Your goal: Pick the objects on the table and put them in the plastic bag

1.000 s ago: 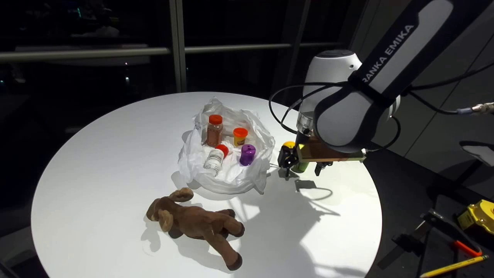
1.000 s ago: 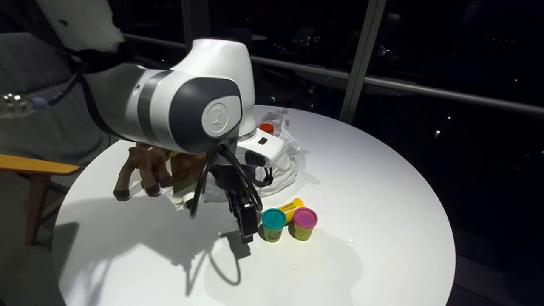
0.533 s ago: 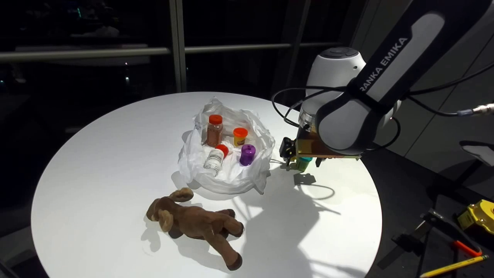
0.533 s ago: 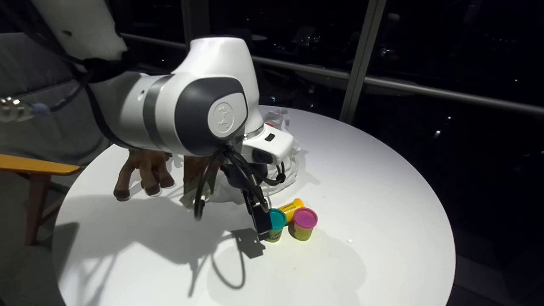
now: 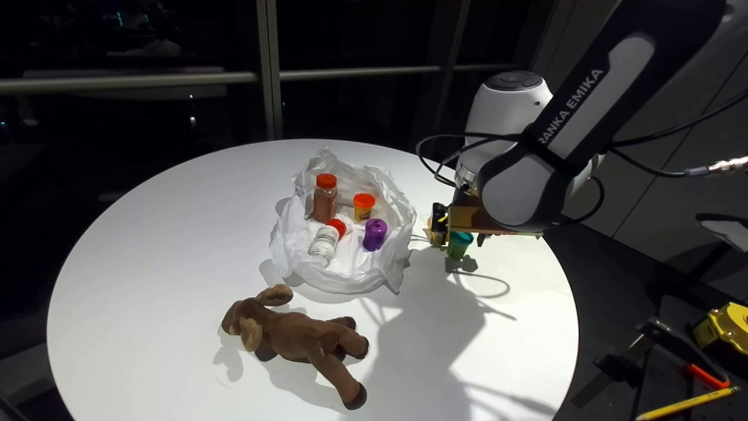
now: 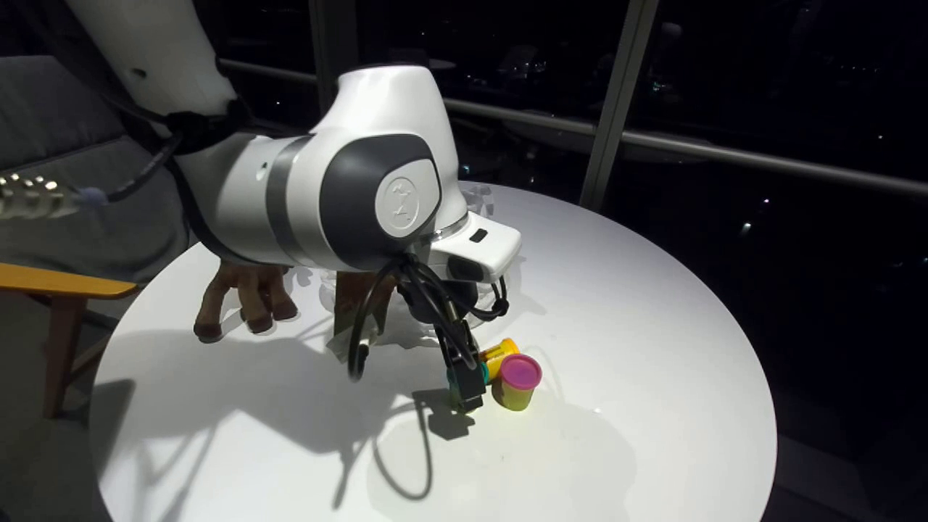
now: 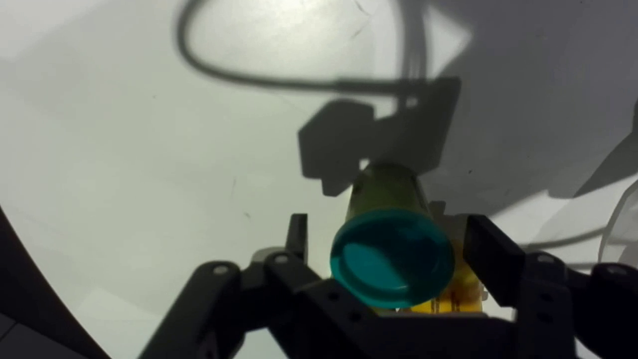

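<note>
My gripper (image 7: 392,244) is open, its fingers on both sides of a teal-lidded cup (image 7: 389,264), with gaps at both sides in the wrist view. That cup (image 5: 459,245) stands on the white round table (image 5: 146,245). A yellow cup (image 6: 500,357) lies just behind it, and a magenta-lidded cup (image 6: 520,373) stands beside them. The clear, whitish plastic bag (image 5: 356,283) lies open, holding a red-lidded jar (image 5: 325,202), an orange-lidded cup (image 5: 363,209), a purple bottle (image 5: 375,235) and a red-capped white bottle (image 5: 323,247). The brown plush toy (image 5: 298,334) lies on the table outside the bag.
The bag's edge is close to the gripper's side in an exterior view. The arm hides most of the bag in an exterior view. A wooden chair (image 6: 65,279) stands beside the table. A yellow tool (image 5: 727,327) and a pencil (image 5: 686,404) lie off the table.
My gripper has moved sideways from beside the teal-lidded cup to around it. The cups, bag and plush toy have not visibly moved.
</note>
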Available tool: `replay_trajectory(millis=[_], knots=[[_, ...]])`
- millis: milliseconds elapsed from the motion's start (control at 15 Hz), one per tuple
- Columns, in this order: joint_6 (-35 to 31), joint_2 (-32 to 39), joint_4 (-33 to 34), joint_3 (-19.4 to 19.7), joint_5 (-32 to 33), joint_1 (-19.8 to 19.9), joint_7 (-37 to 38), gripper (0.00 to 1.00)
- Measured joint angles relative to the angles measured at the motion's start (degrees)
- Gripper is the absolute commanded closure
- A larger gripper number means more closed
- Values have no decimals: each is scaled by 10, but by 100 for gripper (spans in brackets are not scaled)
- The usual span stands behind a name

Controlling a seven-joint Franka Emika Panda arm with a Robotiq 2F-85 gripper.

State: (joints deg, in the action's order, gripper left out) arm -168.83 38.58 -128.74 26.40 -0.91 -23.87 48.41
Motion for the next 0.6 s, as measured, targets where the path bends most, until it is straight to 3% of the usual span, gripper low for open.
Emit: replay_trajectory(millis=[200,600], knots=[[0,7,6,0,0,0,1,71],[15,-3,6,28,0,-28,17,73]])
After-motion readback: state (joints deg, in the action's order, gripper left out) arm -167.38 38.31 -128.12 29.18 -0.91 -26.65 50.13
